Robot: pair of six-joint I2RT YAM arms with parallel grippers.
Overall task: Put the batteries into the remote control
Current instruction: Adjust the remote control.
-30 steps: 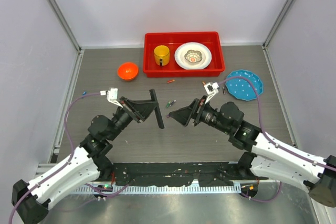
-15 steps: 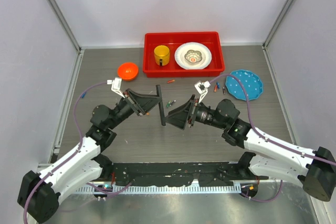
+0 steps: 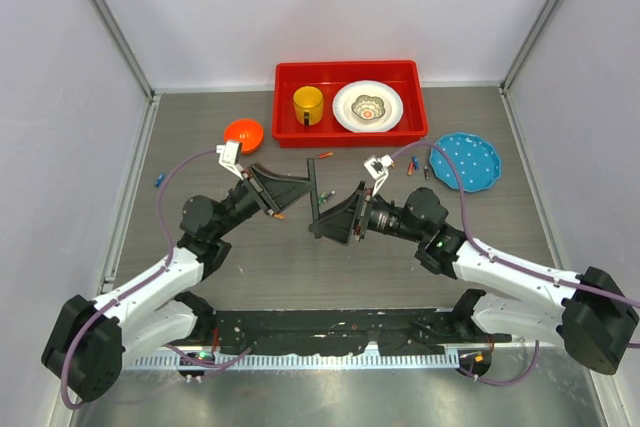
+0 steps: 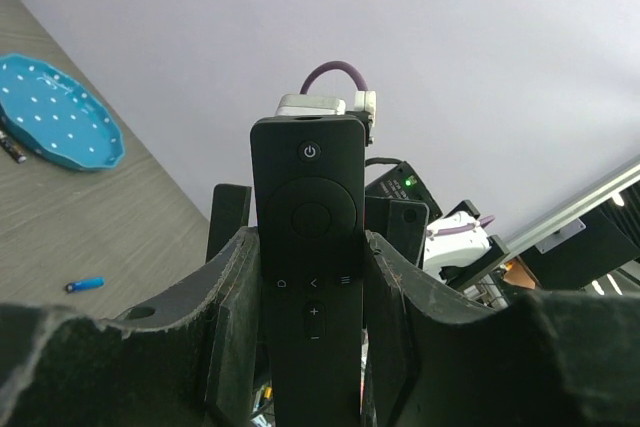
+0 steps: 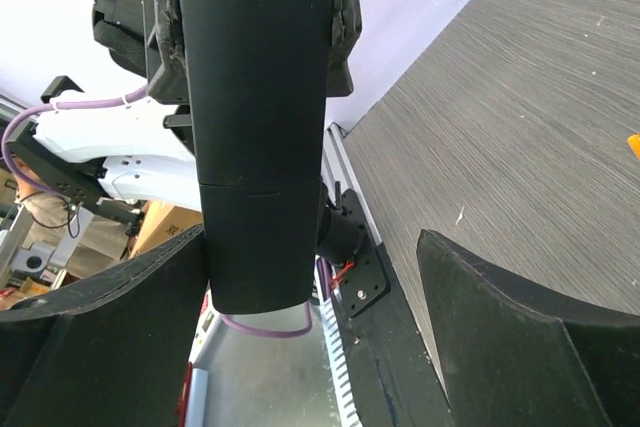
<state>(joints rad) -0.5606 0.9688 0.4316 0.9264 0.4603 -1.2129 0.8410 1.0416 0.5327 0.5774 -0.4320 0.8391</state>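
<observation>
we hold remote control (image 4: 310, 212) clamped in left gripper (image 4: 312, 252) | right gripper (image 5: 310, 247) spread around its end | likely stiff, slick: pinch edges

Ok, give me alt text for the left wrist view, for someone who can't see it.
The left gripper clamps a slim flat black plastic remote control, button face toward the camera. At the picture's left, a teal white-dotted plate and one small blue battery lie on the grey table.
</observation>
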